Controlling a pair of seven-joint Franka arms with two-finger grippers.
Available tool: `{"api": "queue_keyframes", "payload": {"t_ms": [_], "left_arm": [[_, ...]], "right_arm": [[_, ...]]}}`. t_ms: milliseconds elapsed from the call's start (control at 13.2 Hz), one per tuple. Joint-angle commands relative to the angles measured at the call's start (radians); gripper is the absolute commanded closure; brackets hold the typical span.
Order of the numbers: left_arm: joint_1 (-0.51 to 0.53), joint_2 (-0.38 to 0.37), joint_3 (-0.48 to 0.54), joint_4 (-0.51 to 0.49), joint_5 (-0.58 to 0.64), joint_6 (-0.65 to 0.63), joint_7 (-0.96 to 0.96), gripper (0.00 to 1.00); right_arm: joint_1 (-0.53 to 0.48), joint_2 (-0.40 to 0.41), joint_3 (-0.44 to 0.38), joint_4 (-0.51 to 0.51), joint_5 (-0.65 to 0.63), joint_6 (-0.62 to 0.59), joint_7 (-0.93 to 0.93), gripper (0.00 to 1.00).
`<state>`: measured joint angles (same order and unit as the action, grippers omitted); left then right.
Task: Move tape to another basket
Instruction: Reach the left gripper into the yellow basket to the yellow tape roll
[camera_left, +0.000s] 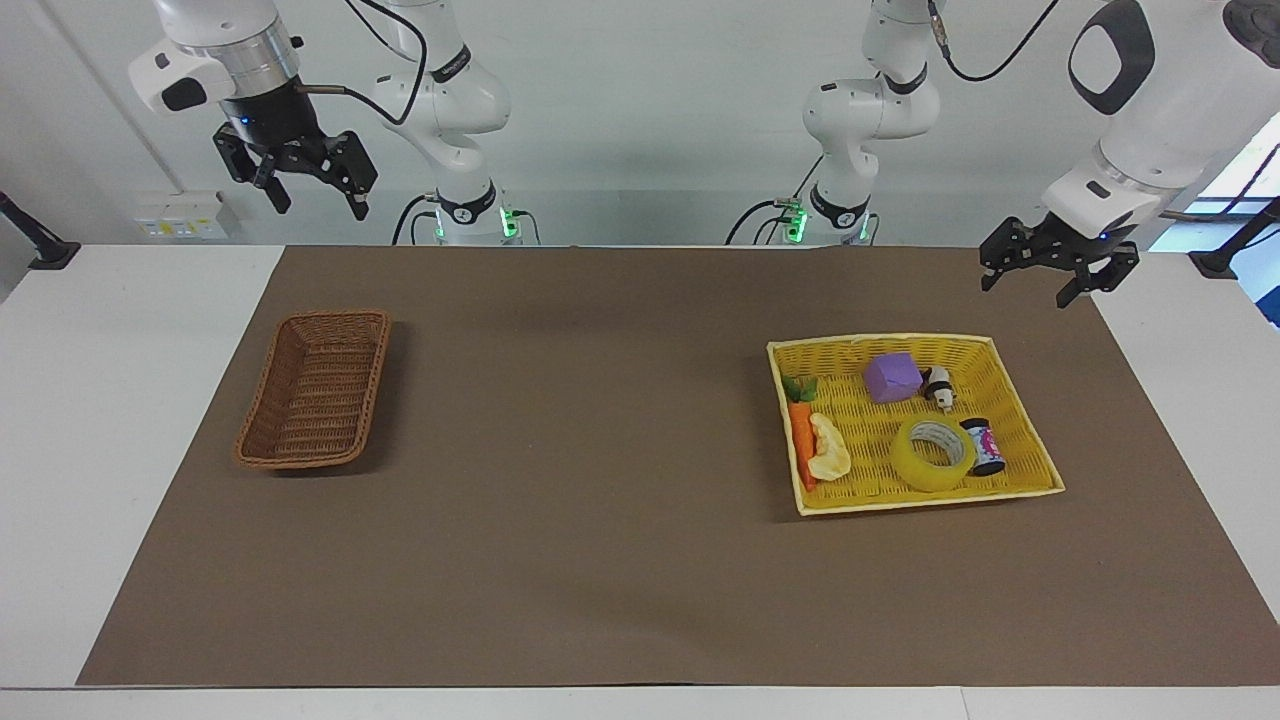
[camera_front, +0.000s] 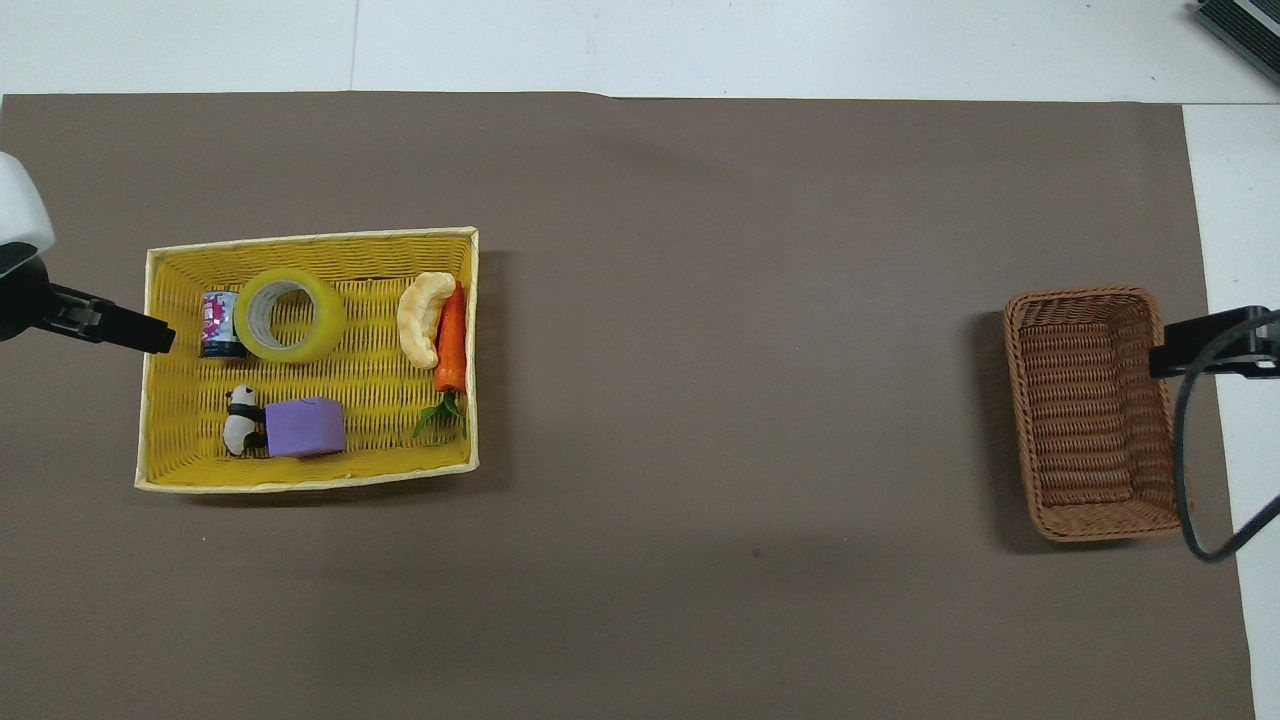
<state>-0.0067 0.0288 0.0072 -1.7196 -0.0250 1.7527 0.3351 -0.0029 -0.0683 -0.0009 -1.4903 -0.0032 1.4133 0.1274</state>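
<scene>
From the facing view, you can see the left gripper (camera_left: 1036, 285) up in the air over the mat just beside the flat yellow woven tray (camera_left: 1030, 440), and the right gripper (camera_left: 312, 200) waits high above its end of the table, both with jaws wide apart and holding nothing. From overhead, you look right down the round hole of the tape (camera_front: 290, 315), a fat see-through yellow ring with a whitish printed core, lying flat in the tray touching a small dark can (camera_front: 218, 324), while the brown wicker basket (camera_front: 1092, 412) with sloped sides sits well apart at the right arm's end.

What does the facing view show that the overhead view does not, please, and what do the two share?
Only the facing view shows both arms' bases and the whole left gripper and right gripper, raised with jaws open and holding nothing. Only the overhead view shows the bare floor of the brown wicker basket square on, and looks straight down the roll's hollow core. Both show the yellow tape lying in the yellow tray basket, touching the small printed can.
</scene>
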Motion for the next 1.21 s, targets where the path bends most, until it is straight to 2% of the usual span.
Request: {"api": "queue_keyframes", "payload": {"t_ms": [0,379,455,607,910,1137], "left_arm": [[0.010,0.011,-0.003,-0.063,-0.006,0.103,0.018,0.00],[0.008,0.109,-0.003,-0.097,-0.006,0.229,0.022,0.00],[0.005,0.134,-0.003,-0.109,-0.004,0.263,0.022,0.04],[0.005,0.157,-0.003,-0.149,-0.004,0.358,0.022,0.17],[0.008,0.194,-0.003,-0.199,-0.004,0.436,0.022,0.41],[0.007,0.223,-0.003,-0.232,-0.004,0.522,0.012,0.43]], "right_arm": [[-0.015,-0.005,0.004,-0.002,0.020,-0.016,-0.022,0.00],[-0.015,-0.005,0.004,-0.002,0.020,-0.016,-0.023,0.00],[-0.015,-0.005,0.004,-0.002,0.020,-0.016,-0.023,0.00],[-0.015,-0.005,0.004,-0.002,0.020,-0.016,-0.023,0.00],[-0.015,-0.005,0.004,-0.002,0.020,-0.016,-0.023,0.00],[-0.015,-0.005,0.004,-0.002,0.020,-0.016,-0.023,0.00]]}}
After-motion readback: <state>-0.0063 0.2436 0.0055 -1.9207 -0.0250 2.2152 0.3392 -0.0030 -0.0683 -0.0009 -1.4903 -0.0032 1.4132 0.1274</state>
